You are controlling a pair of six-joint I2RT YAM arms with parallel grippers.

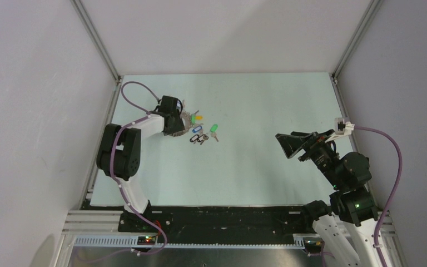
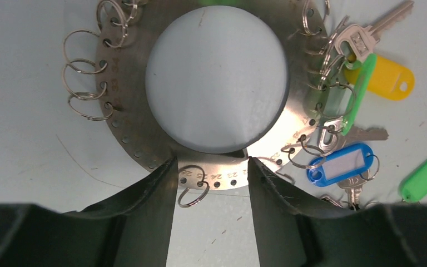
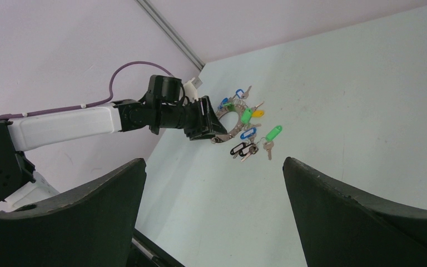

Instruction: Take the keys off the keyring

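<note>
Remote view, left side: my left wrist camera cuts the keyring (image 2: 125, 119) off at the top edge. The left gripper's (image 2: 211, 186) two dark fingers (image 2: 147, 214) cover its near rim on both sides. Only a short stamped stretch, numbered 23 to 25, shows between them. Those fingers stand parted, their tips laid over that rim; whether they press on it I cannot tell.

The keys (image 2: 361, 36) crowd the ring's right side, with a yellow tag (image 2: 392, 78) and a green tag (image 2: 362, 92) lying just outside it. A blue tag (image 2: 342, 164) lies nearer, and a second green tag (image 2: 425, 175) is clipped by the frame's right edge. A key below the blue tag vanishes behind the right-hand finger. Bare split rings (image 2: 80, 71) hang from holes on the ring's left side, and one more from the near rim between the fingers.

From above, the keyring is mostly hidden under the gripper, on the left side of the table (image 1: 267, 105). The left arm (image 1: 144, 125) reaches toward it, low and bent at the elbow. The dark tags (image 1: 196, 139) among the nearest keys are too small for me to read.

The right gripper (image 1: 286, 147) hangs raised over the table's right side, well apart from the keys. Its fingers (image 3: 78, 217) are spread wide and point left at the cluster.
</note>
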